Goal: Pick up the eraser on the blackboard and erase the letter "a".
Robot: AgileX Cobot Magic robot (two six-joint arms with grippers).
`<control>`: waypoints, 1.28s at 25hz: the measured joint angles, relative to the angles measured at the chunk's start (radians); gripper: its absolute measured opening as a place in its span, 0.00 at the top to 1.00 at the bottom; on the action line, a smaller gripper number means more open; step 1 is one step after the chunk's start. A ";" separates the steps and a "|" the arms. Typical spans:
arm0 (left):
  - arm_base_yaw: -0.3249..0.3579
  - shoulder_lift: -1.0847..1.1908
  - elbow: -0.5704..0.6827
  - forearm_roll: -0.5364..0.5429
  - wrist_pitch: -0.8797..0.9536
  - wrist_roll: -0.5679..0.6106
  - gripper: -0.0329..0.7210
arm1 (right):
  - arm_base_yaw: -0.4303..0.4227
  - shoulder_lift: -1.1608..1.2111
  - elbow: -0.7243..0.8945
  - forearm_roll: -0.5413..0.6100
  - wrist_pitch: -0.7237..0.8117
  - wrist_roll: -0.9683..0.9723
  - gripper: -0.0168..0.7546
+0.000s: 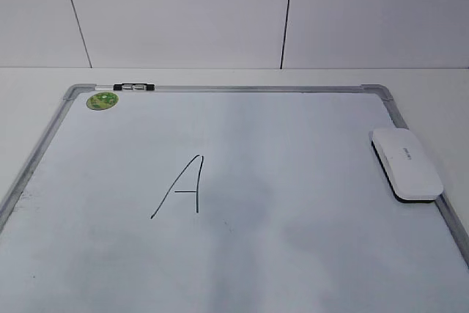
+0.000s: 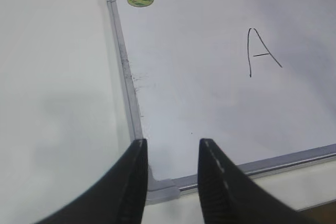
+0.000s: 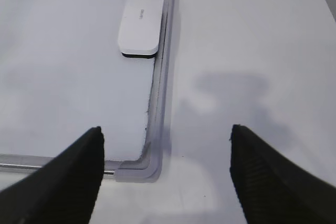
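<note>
The eraser (image 1: 407,163), a white oblong block with a black underside, lies on the blackboard (image 1: 308,203) against its right frame; the right wrist view shows it (image 3: 139,24) ahead of the jaws. The only writing on the board is a tall angular capital "A" (image 1: 183,188), also visible in the left wrist view (image 2: 261,53). No small cursive "a" shows in any view. My left gripper (image 2: 172,142) is partly open and empty above the board's near left corner. My right gripper (image 3: 166,129) is wide open and empty above the near right corner (image 3: 139,169). Neither gripper shows in the exterior view.
A green round sticker (image 1: 102,100) sits at the board's far left corner, with a black and silver clip (image 1: 134,87) on the top frame. The white table (image 1: 432,100) surrounds the board. A tiled wall (image 1: 220,12) stands behind.
</note>
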 joint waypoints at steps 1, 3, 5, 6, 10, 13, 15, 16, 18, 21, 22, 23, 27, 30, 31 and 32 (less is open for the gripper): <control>0.012 0.000 0.000 0.000 0.000 0.000 0.63 | -0.016 0.000 0.000 0.000 0.000 0.000 0.21; 0.033 0.000 0.000 0.000 0.000 0.000 0.64 | -0.049 0.000 0.000 0.000 0.000 0.000 0.21; 0.058 0.000 0.000 0.000 0.000 0.000 0.64 | -0.086 0.000 0.000 0.000 0.000 0.000 0.21; 0.068 0.000 0.000 0.000 0.000 0.000 0.64 | -0.101 0.000 0.000 0.000 0.000 0.000 0.21; 0.122 0.000 0.000 0.000 0.000 0.000 0.64 | -0.144 0.000 0.000 0.000 0.000 0.000 0.21; 0.152 0.000 0.000 0.000 0.000 0.000 0.64 | -0.163 0.000 0.000 0.000 0.000 0.000 0.21; 0.159 0.000 0.000 0.000 0.000 0.000 0.64 | -0.167 0.000 0.000 0.000 0.000 0.000 0.21; 0.159 0.000 0.000 0.000 0.000 0.000 0.64 | -0.170 0.000 0.000 0.000 0.000 0.000 0.21; 0.159 0.000 0.000 0.000 0.000 0.000 0.64 | -0.170 0.000 0.000 0.000 0.000 0.000 0.21; 0.159 0.000 0.000 0.000 0.000 0.000 0.64 | -0.170 0.000 0.000 0.000 0.000 0.000 0.21; 0.159 0.000 0.000 0.000 0.000 0.000 0.64 | -0.170 0.000 0.000 0.000 0.000 0.000 0.21; 0.159 0.000 0.000 0.000 0.000 0.000 0.64 | -0.170 0.000 0.000 0.000 0.000 0.000 0.21; 0.159 0.000 0.000 0.000 0.000 0.000 0.64 | -0.170 0.000 0.000 0.000 0.000 0.000 0.21; 0.159 0.000 0.000 0.000 0.000 0.000 0.64 | -0.170 0.000 0.000 0.000 0.000 0.000 0.21; 0.159 0.000 0.000 0.000 0.000 0.000 0.64 | -0.170 0.000 0.000 0.000 0.000 0.000 0.21; 0.159 0.000 0.000 0.000 0.000 0.000 0.64 | -0.170 0.000 0.000 0.000 0.000 0.000 0.21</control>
